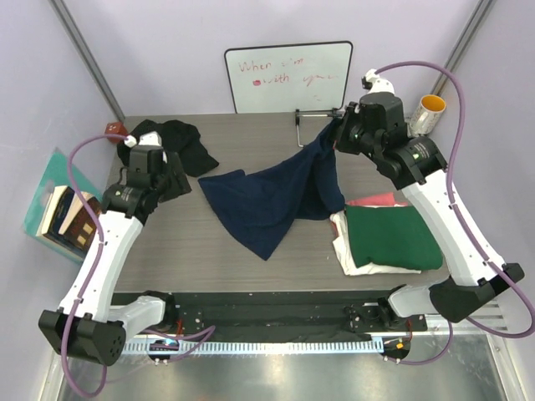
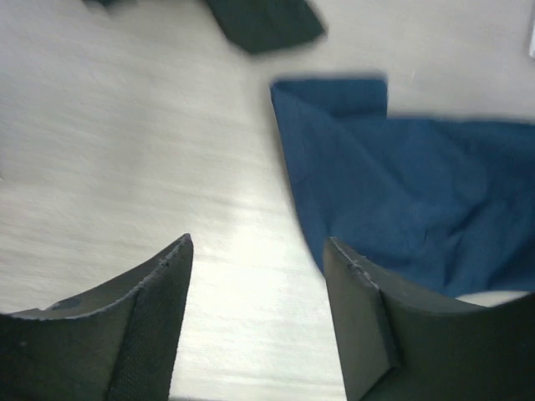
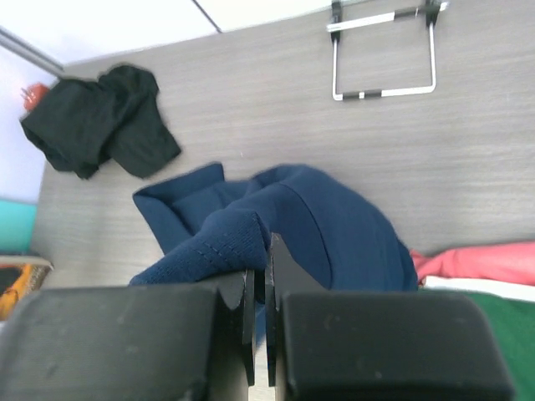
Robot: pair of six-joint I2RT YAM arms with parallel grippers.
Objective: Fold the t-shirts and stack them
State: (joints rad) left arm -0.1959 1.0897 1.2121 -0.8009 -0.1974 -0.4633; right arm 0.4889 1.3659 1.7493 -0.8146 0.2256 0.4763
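A grey table (image 1: 167,251) is sitting before a lilac wall. At the left, the left gripper (image 2: 259,244) is hovering above bare tabletop, jaws spread wide, holding nothing; the black t-shirt (image 1: 180,142) is lying crumpled behind it. In the middle the navy t-shirt (image 1: 267,200) is draping up to the right gripper (image 3: 261,259), which is pinching its edge tight. Farther right, the dark green t-shirt (image 1: 389,234) is resting folded on the cream-white t-shirt (image 1: 355,267), the pink-red t-shirt (image 1: 376,200) behind.

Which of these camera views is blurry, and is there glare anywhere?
Left wrist view: smeared and blurry, the navy t-shirt soft at its edges, with a bright glare patch on the table. Right wrist view: crisp on the black t-shirt and the wood grain. Top external view: sharp and evenly lit.
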